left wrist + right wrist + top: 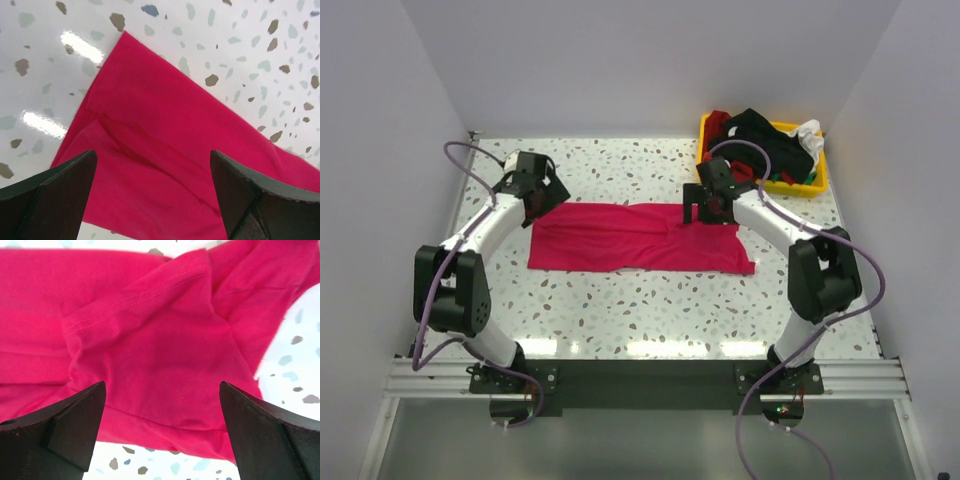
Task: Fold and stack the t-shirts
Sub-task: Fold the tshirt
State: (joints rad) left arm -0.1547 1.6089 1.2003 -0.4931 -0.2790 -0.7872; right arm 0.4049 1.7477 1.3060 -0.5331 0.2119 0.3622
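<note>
Looking down from the top camera, you have the crimson-pink t-shirt (pixel 638 238) lying flat on the speckled table (pixel 620 310). It forms a long band running left to right between your two arms. Your left gripper (pixel 544 200) hangs over the band's far-left corner. Your right gripper (pixel 706 212) sits over the far edge, right of the middle, where the cloth is bunched.

From the left wrist, you see that gripper (pixel 152 165) with its fingers (pixel 50 195) spread wide and nothing pinched between them. The shirt (pixel 165 140) fills the gap below. Its pointed corner reaches away from the fingertips onto bare table, and a soft crease runs across the cloth near the left finger. You cannot tell from this view whether the tips touch the fabric.

From the right wrist, the gripper (pixel 162 390) is just as wide open, its fingers (pixel 60 430) apart and gripping nothing. A folded flap of the shirt (pixel 150 340) with a stitched hem lies directly under the gap, and the cloth's edge shows just beyond the right finger.

At the table's far-right corner, the yellow bin (pixel 823 168) holds the other t-shirts (pixel 770 140) in a heap. Black is on top, with dark red, white and green showing at the edges. The bin is near your right gripper, apart from the pink shirt.
</note>
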